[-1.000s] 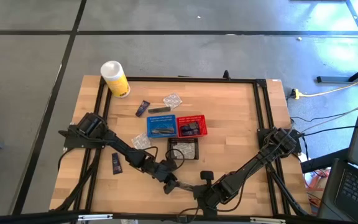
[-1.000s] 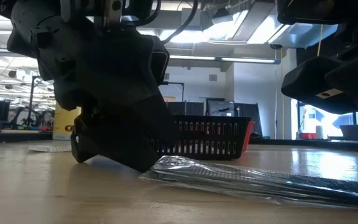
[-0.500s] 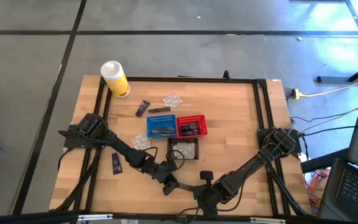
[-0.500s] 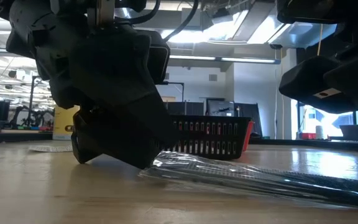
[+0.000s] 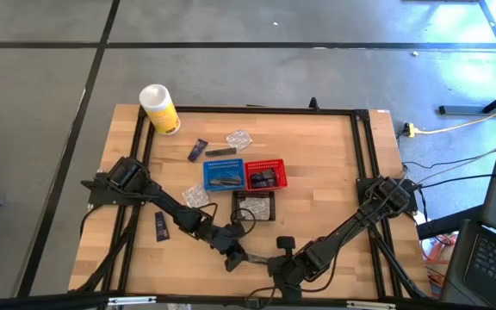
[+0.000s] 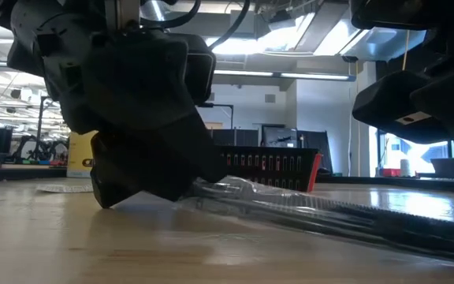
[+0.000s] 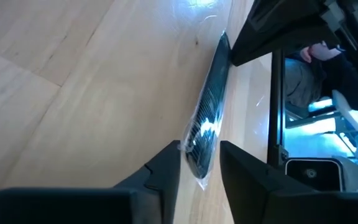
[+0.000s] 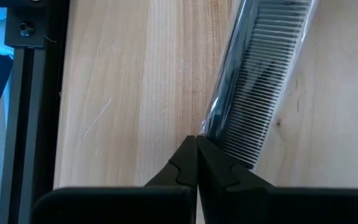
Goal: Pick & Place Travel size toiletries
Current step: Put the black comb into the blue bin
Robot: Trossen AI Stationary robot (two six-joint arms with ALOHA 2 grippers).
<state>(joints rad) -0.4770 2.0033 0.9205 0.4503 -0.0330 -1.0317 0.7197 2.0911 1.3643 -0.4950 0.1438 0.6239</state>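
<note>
High view takes in the whole tabletop (image 5: 325, 164): one white-and-yellow canister (image 5: 158, 108) at the far left corner, three mesh baskets near the middle, namely a blue basket (image 5: 224, 175), a red basket (image 5: 266, 175) touching its right side, and a black basket (image 5: 254, 207) just nearer the front edge, plus loose toiletries around them. Those count as one dark navy tube (image 5: 198, 150), one slim grey wrapped comb and one clear packet (image 5: 239, 138) beyond the baskets, a second clear packet (image 5: 195, 197) beside the blue basket, and a second navy tube (image 5: 160, 226) toward the left edge. What this view hardly shows is the other wrapped comb (image 7: 207, 121), a black comb in a clear crinkly sleeve lying close to the front edge between the two arms. Low view catches it as a long shiny strip (image 6: 321, 217) along the wood, its end under the left gripper (image 6: 144, 170), with the red basket behind. Left wrist view shows the left gripper's (image 7: 199, 163) fingers (image 7: 166, 168) a little apart, one on each side of the comb's near end, and whether they press it I cannot tell. Right wrist view shows the right gripper (image 8: 195, 149) with its fingers together, tips just beside the comb's edge (image 8: 260, 93), holding nothing.
</note>
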